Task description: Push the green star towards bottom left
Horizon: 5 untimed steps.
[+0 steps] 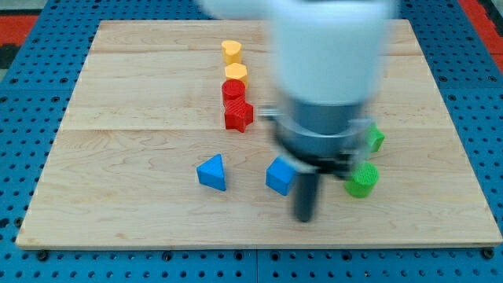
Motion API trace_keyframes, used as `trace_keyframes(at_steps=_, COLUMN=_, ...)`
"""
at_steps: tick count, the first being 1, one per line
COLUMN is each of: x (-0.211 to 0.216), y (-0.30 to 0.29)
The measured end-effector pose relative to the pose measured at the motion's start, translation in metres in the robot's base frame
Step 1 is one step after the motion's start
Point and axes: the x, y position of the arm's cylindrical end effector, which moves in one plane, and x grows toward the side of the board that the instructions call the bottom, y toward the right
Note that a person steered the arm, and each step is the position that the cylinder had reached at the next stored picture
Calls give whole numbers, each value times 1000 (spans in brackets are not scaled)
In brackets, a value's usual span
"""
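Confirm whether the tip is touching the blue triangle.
No. My tip sits to the view's right of the blue triangle, with the blue cube between them and bare board around the tip.

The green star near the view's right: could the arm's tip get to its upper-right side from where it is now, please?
Probably yes. My tip sits below and left of the green star, apart from it. Bare board lies around its right, though the other green block crowds the bottom.

No readable text anywhere

No letters, numbers, brand marks or signs can be read on the wooden tabletop (118,94), on any of the coloured blocks lying on it, or on the blurred arm above it.
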Motion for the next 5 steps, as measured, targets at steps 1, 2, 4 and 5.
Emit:
trace_keyframes(at_steps=1, x=-21, y=137)
trace_keyframes(at_steps=2, x=-74, y=140)
trace_keyframes(at_steps=4, x=-111, y=51)
trace_keyframes(at_steps=5, x=-111, y=-23)
